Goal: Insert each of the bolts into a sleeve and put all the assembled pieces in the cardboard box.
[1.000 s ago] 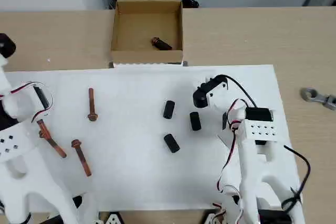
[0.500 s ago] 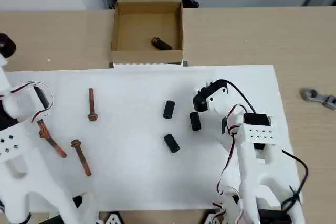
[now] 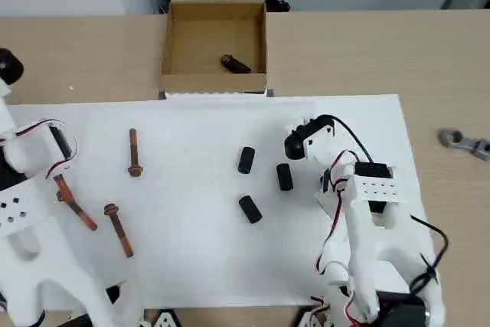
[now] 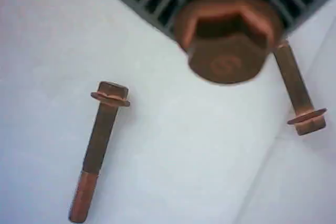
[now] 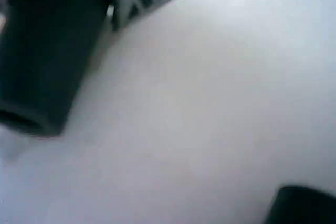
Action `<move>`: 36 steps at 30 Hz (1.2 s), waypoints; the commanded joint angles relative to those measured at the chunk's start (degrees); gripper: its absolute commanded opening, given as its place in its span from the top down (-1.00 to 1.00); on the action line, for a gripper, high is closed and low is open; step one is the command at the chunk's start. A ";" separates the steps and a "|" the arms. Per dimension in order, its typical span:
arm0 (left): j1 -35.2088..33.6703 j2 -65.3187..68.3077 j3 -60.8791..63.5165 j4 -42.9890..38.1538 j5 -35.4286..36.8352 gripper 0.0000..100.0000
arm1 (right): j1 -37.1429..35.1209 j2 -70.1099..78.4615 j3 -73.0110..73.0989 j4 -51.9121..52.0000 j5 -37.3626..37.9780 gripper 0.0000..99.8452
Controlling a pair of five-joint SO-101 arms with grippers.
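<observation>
The near bolt [image 3: 117, 229] lies closest to me, on the left side of the white sheet [image 3: 191, 266]. It is copper-coloured, with a flanged hex head at its far end and the shank running toward me. Right of centre lies the near sleeve [image 3: 250, 209], a short black cylinder on its side.

The left tool [image 3: 60, 184] is clenched on the held bolt [image 3: 75, 206], which hangs tilted farther out and to the left of the near bolt. In the left wrist view its hex head faces the lens and hides most of the shank.

Farther out, the middle sleeve [image 3: 285, 177] lies just on the near side of the right tool [image 3: 295, 145]. I cannot tell whether they touch. In the right wrist view a sleeve shows as a dark blurred mass cut off by the frame edge, and I cannot tell the state of the right tool. The far sleeve [image 3: 246, 160] lies left of the middle sleeve, apart from it. The far bolt [image 3: 134, 152] lies well to the left, head toward me.

The cardboard box [image 3: 170, 44] stands open-topped on the bare worktop [image 3: 76, 59], at the far edge of the sheet. One assembled piece [image 3: 235, 64] lies inside, near its right wall, with a copper head at the left end and a black sleeve over the shank.
</observation>
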 commanded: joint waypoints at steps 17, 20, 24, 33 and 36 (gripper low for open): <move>-0.26 -2.02 -0.48 -1.41 -0.62 0.99 | -0.40 -39.16 -2.81 17.80 -12.92 0.99; -0.18 -2.02 -0.48 -1.85 -0.35 0.99 | -0.75 -47.78 -5.45 20.00 -19.60 0.99; 0.00 -1.93 -0.48 -4.84 -0.26 0.99 | -0.92 -55.60 -10.20 18.77 -30.07 0.99; 0.09 -2.02 -0.48 -9.32 -0.26 0.99 | -19.38 -55.52 -13.27 -2.15 -47.65 0.99; 0.88 -2.02 -0.48 -9.85 -0.18 0.99 | -22.29 -49.10 -21.45 -4.44 -49.67 1.00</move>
